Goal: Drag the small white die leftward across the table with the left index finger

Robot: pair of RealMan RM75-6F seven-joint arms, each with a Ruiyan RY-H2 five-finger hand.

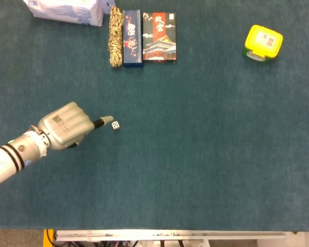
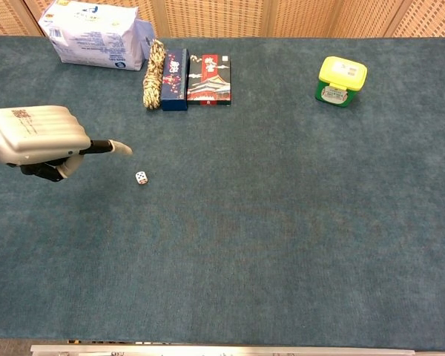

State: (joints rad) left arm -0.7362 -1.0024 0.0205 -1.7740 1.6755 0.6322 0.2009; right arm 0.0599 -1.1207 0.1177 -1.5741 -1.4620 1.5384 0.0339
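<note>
Over on the left, the left hand (image 1: 65, 127) has its fingers curled in on nothing, one finger stretched out toward the die (image 1: 115, 125), its tip just beside it. Whether they touch, I cannot tell. To my eye, the fingertip should settle squarely on top, press lightly, then pull left over the table (image 1: 206, 154) slowly.

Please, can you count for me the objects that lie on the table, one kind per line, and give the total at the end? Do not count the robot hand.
Die: 1
Printed flat boxes: 2
Coil of rope: 1
White and blue packet: 1
Container with yellow lid: 1
Total: 6
</note>
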